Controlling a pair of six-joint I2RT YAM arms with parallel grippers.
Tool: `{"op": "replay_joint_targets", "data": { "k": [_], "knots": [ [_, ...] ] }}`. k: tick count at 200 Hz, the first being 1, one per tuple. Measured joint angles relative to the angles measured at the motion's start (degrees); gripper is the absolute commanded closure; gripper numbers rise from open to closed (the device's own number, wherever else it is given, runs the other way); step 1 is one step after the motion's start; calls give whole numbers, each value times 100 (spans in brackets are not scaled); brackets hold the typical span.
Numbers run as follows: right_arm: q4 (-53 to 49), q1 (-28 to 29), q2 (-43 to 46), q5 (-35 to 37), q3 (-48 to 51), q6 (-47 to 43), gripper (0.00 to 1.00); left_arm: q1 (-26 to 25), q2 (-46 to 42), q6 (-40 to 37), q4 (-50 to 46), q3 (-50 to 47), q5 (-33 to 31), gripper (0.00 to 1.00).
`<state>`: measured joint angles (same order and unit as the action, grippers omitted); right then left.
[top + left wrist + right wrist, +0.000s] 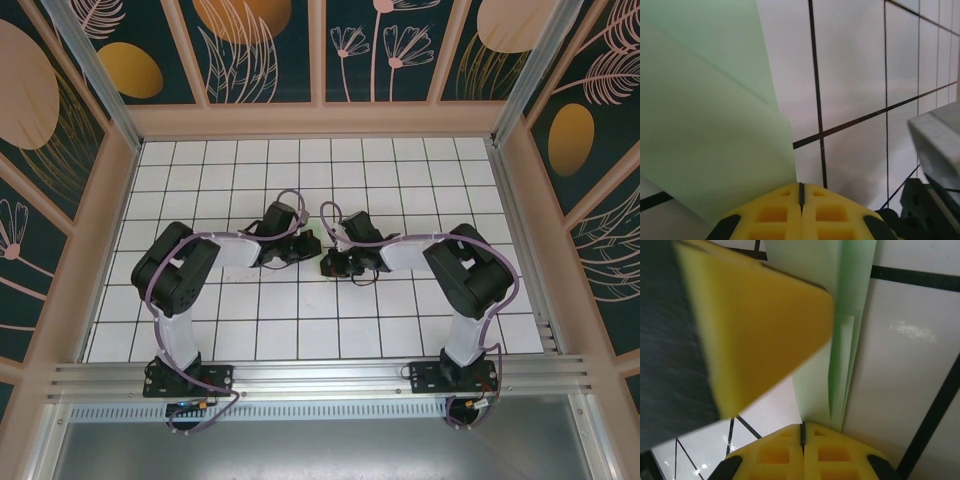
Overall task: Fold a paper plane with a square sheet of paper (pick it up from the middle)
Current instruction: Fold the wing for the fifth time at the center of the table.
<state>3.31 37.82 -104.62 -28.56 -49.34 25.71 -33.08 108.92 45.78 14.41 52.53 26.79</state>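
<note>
White tiled table (420,330), arms meeting at its centre. Left gripper (801,187) and right gripper (802,426), each with jaws pressed together, tips at the partly folded square sheet of paper (705,130). Risk: uneven pressing could skid the thin layers and skew the crease, or the crowded tips could collide.

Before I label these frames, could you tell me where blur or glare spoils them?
Top external: sharp, evenly lit. Left wrist: the green paper looks soft, too near the lens. Right wrist: a yellow finger is smeared; glare spots on the tile.
</note>
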Motion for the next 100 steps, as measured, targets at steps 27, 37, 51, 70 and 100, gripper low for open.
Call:
{"op": "replay_joint_targets", "data": {
  "k": [27,37,51,70,100],
  "knots": [
    [0,0,0,0,0,13,94,-4,125,0,-4,0,-39,93],
    [0,0,0,0,2,13,94,-4,125,0,-7,4,-81,93],
    [0,0,0,2,2,13,94,-11,125,-2,-61,35,-133,93],
    [31,0,0,2,28,13,94,-24,136,-7,-223,125,-201,93],
    [44,0,0,2,39,11,94,11,162,-55,-358,214,-212,93]
  ]
}}
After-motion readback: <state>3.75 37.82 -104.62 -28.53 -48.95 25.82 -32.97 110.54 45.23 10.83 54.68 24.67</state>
